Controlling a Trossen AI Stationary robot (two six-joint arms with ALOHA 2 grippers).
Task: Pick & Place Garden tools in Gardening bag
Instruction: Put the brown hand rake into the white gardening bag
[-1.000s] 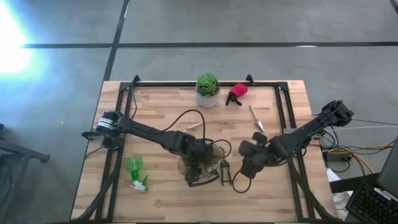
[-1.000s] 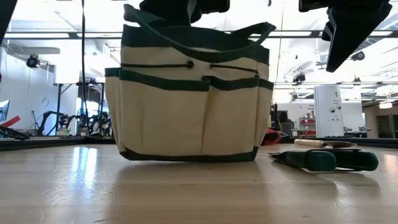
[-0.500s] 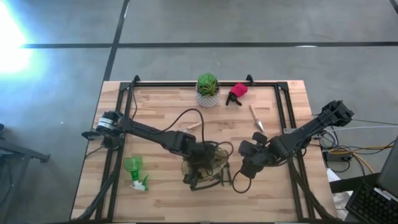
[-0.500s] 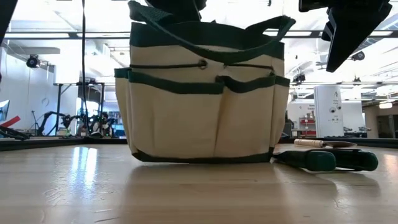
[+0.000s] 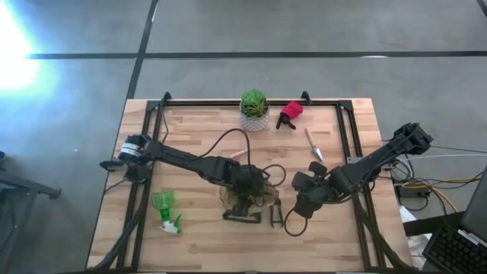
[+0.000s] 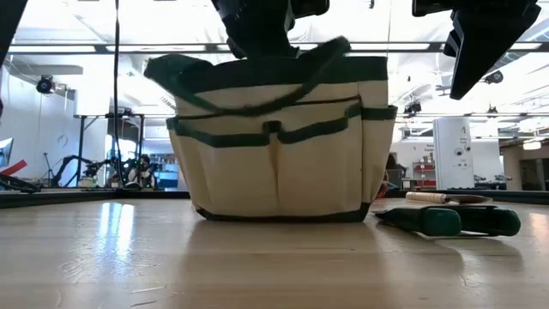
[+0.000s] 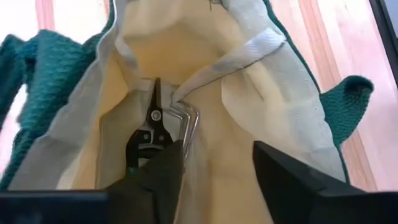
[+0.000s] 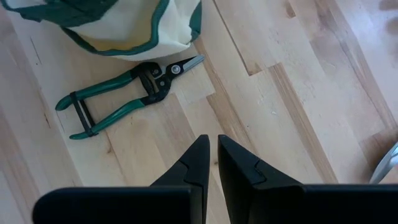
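Note:
The cream-and-green gardening bag (image 5: 255, 199) stands upright on its base at the table's middle and also shows in the low view (image 6: 283, 154). My left gripper (image 7: 214, 180) is open and reaches down into the bag's mouth. Dark pruners (image 7: 152, 121) lie inside on the lining. Green-handled pruners (image 8: 124, 93) lie flat on the table just right of the bag. My right gripper (image 8: 213, 155) is shut and empty, hovering to the right of these pruners. My left gripper comes from above, pointing down into the bag's round mouth, with its fingers spread. One finger (image 7: 161, 177) stands in front of the handle end of the dark pruners (image 7: 146, 149). I cannot tell whether the fingers touch the pruners or the lining.
A green spray bottle (image 5: 163, 211) lies near the left front. At the back are a potted plant (image 5: 254, 110), a red-and-black sprayer piece (image 5: 291, 113), a trowel (image 5: 313, 144) and a wooden-handled tool (image 5: 237, 154). A black cable (image 5: 228, 141) loops behind the bag.
The bag has slid along the table toward its right edge, closer to the green-handled pruners, and has turned about on its base, so another side now faces the near edge. One handle has dropped to the left. My left gripper stayed in the bag's mouth.

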